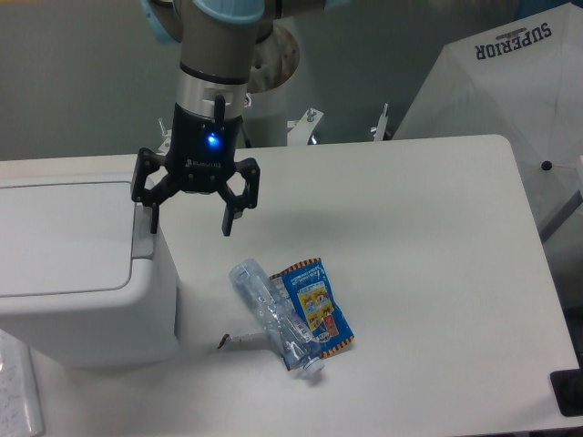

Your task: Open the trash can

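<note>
Trash can [77,264], one, lid down, at table's [428,273] left edge. One crushed bottle [273,314], one snack packet [317,306] beside it. Gripper [189,223] pointing down, fingers spread, over grey push tab [143,234].

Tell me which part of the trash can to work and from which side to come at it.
Work the grey push tab on the right edge of the trash can lid, coming straight down from above. The lid is flat and recessed with no lip to pinch, so the tab is probably the only purchase. The open tool hangs just right of it, one finger near the tab.
</note>
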